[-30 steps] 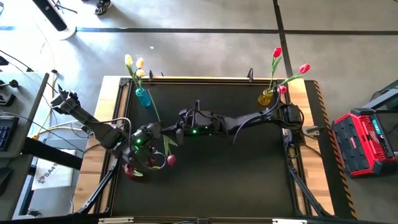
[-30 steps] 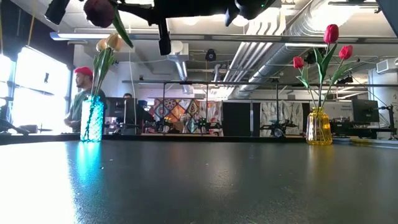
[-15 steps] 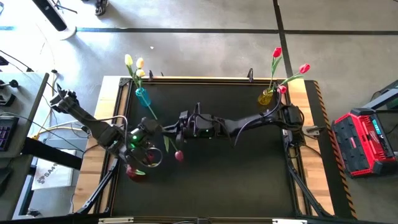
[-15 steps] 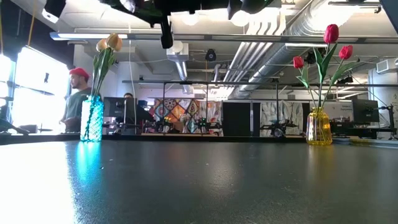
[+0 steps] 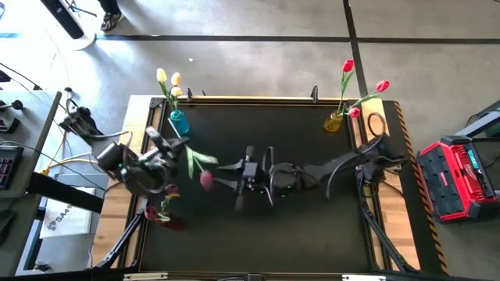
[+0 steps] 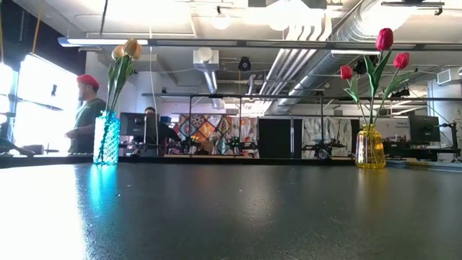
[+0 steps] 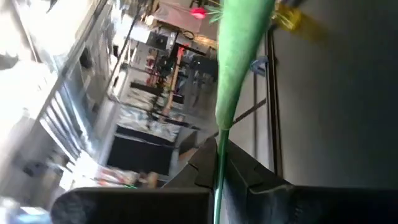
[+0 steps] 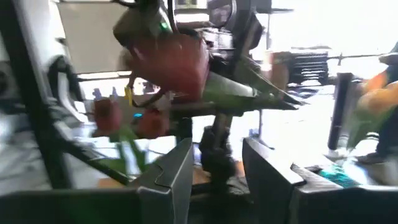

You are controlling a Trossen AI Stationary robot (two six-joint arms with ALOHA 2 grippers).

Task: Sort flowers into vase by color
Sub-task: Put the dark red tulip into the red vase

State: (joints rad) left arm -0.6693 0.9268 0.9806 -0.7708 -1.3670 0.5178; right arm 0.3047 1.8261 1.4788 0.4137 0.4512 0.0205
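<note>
My left gripper (image 5: 173, 150) hovers over the table's left part, shut on a pink-headed flower (image 5: 205, 180) with a long green leaf (image 7: 239, 50). To the right of the flower head, my right gripper (image 5: 237, 178) is open and holds nothing. Its wrist view looks at the pink head (image 8: 177, 59) past its spread fingers. A blue vase (image 5: 179, 121) with yellow flowers (image 5: 168, 78) stands at the far left. A yellow vase (image 5: 334, 121) with red flowers (image 5: 348, 66) stands at the far right. The low view shows neither gripper. My left gripper pinches the flower's thin green stem (image 7: 219, 183) between its two fingers, below the leaf. The stem runs straight out forward past the fingertips. The flower is lifted clear of the table, and its head points toward the table's middle.
More flowers with red heads (image 5: 162, 215) stand at the table's near-left edge beside the left arm. A raised frame runs round the black tabletop (image 5: 297, 234). People stand in the room beyond the table (image 6: 86, 115). A red case (image 5: 457, 176) sits off the table's right side.
My right gripper has opened, let go of the flower and drawn back toward the table's right. My left gripper has shut on the stem, turned and carried the flower toward the far left. The pink head has swung toward the far side. Both grippers have risen out of the low view.
</note>
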